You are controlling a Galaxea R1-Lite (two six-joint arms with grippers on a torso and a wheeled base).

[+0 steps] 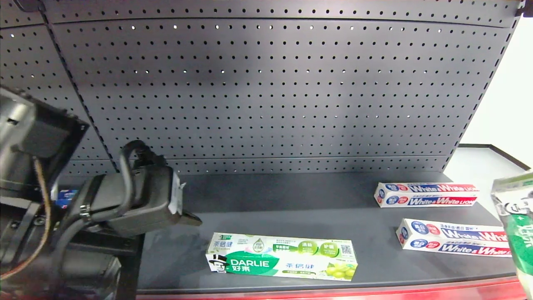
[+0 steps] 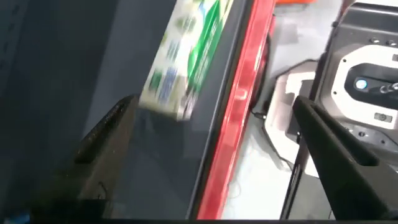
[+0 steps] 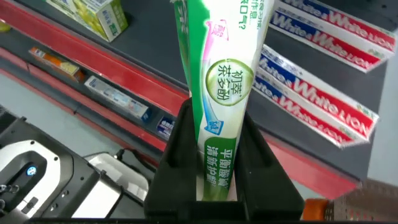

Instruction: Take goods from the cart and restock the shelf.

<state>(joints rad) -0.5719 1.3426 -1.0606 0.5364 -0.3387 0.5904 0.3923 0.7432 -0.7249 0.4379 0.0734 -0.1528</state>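
Holding green toothpaste pack for shelving.
Clamped endwise by right gripper fingers; left gripper fingers spread empty over shelf.

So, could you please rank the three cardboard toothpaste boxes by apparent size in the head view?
1. Green cardboard toothpaste box.
2. Nearer white-and-red box and farther white-and-red box: alike, nearness makes ranking unsure.

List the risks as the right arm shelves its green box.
1. The held green box sticks out far beyond the right gripper, so it may swing into the front white box nearby.
2. The shelved green box lies near the shelf's red front edge; a nudge could tip it off.
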